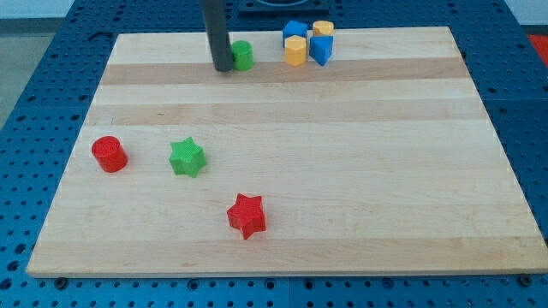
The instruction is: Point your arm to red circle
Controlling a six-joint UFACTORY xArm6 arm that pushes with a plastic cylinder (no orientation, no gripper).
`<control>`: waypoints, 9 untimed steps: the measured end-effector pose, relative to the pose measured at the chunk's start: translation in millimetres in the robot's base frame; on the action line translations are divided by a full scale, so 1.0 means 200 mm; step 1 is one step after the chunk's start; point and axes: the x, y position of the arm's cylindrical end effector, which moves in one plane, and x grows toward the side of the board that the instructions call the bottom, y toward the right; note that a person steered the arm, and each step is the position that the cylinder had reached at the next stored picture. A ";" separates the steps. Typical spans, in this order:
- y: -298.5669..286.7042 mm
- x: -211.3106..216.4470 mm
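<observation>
Wooden board (pixel 282 214), two red, two green, two blue, two yellow blocks

the counter (pixel 342 171) is pale wood, planks joined side by side with faint grain and lighter and darker bands, its finish smooth and matt. under it lies a blue perforated sheet (pixel 43 77), evenly dotted with holes, with a dull sheen. the rod (pixel 217 34) looks dark and matt, metal or plastic i cannot tell. the red circle (pixel 110 154), green star (pixel 187 158) and red star (pixel 247 216) look like plastic with fine ridged, layered sides, matt. the green cylinder (pixel 243 56), the blue blocks (pixel 321 49) and the yellow blocks (pixel 295 51) at the far edge show the same matt, finely ribbed plastic look.
</observation>
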 end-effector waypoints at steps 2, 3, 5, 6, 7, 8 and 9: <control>0.13 -0.09; 0.04 0.00; 0.05 -0.13; 0.05 -0.15; -0.09 -0.02; -0.55 0.23; -1.03 0.46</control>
